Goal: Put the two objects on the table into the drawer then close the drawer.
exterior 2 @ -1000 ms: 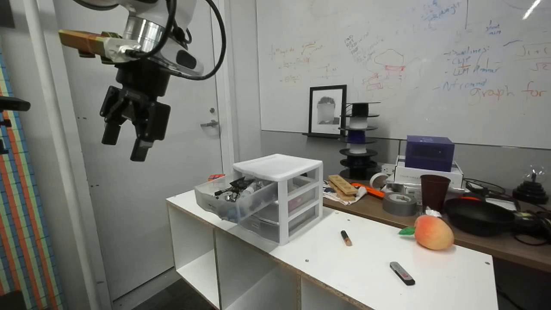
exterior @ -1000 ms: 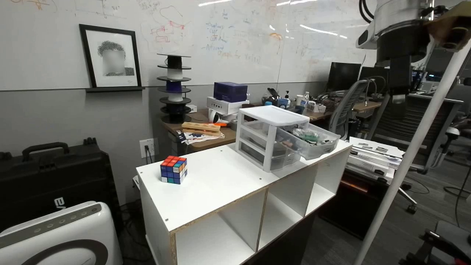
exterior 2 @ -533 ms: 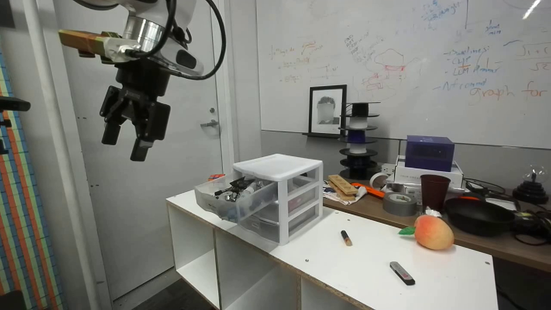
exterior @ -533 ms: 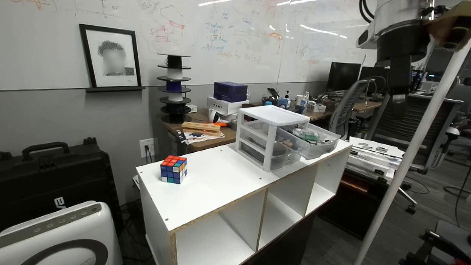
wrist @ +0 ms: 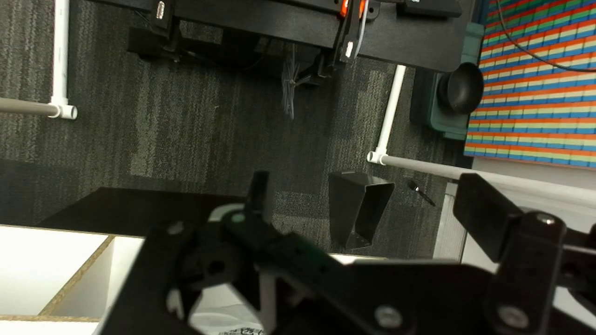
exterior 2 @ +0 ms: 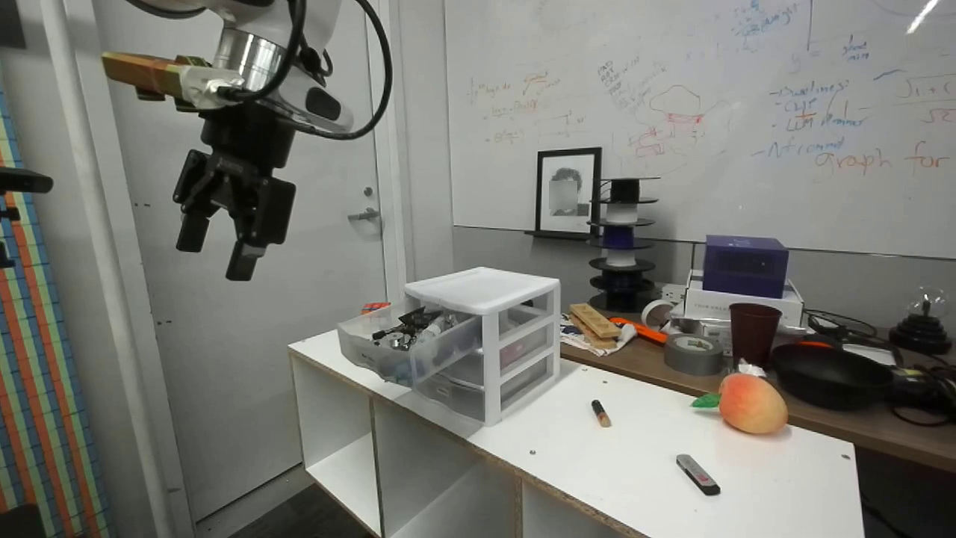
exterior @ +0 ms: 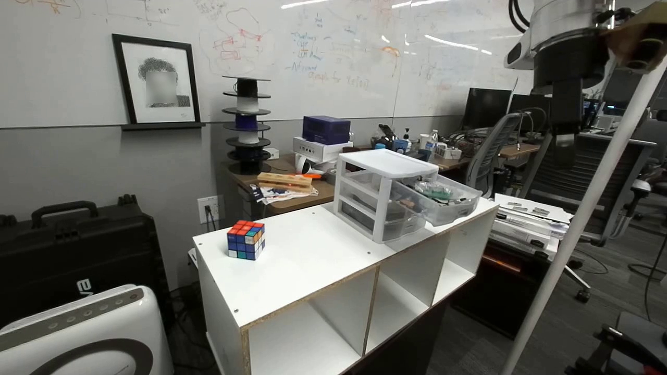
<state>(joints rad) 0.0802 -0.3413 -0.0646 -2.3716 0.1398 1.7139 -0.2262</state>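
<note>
Currently claw (exterior 2: 218,248) hangs wide, holding nothing, 10 o'clock from pulled-out drawer (exterior 2: 379,360) in an exterior view. Likely targets, tube (exterior 2: 600,413) and stick (exterior 2: 698,474), lie on counter (exterior 2: 627,467) toward 4; thin, they could slip. Drawer clutter (exterior 2: 411,324) could jam closing.

Parted fingers (exterior 2: 246,259) hang well apart from the drawer (exterior 2: 376,362), pulled out and loaded

Looks across the table (exterior: 302,260) from opposite ends in both exterior views, sharing drawer (exterior 2: 373,357) and whiteboard (exterior 2: 694,123), and down at floor (wrist: 219,125) in wrist view.
</note>
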